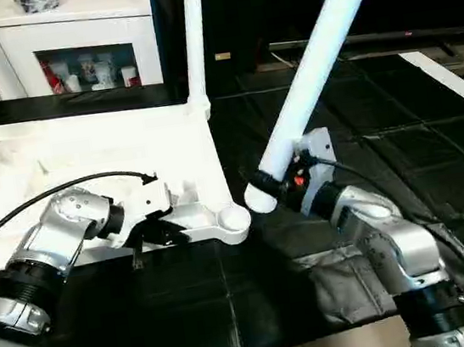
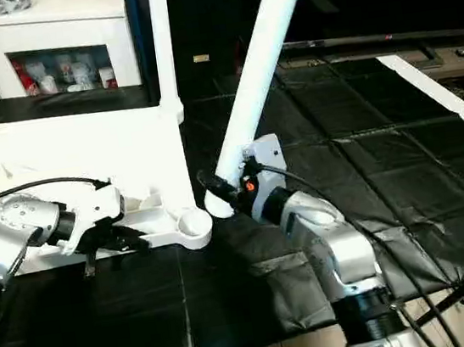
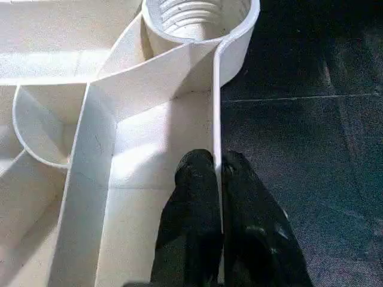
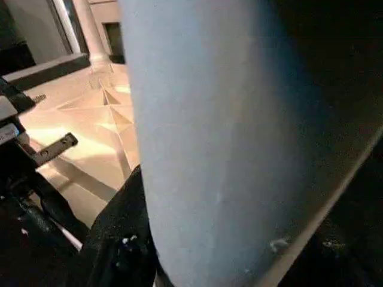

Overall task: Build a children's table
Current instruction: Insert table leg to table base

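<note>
Lying upside down on the black padded tabletop, the children's table top shows its ribbed underside, with one leg already standing upright in the far corner socket. The near corner socket is open and unfilled (its inner thread ridges are visible in the left wrist view). The left end effector is closed on the thin side wall of the top just short of that socket, one black finger on each face of the wall. The right end effector grips a second leg near its lower end; this leg slants up and away, its rounded end hanging just beside the near socket, apart from it. Behind the work stands a white cabinet with glass doors.
</note>
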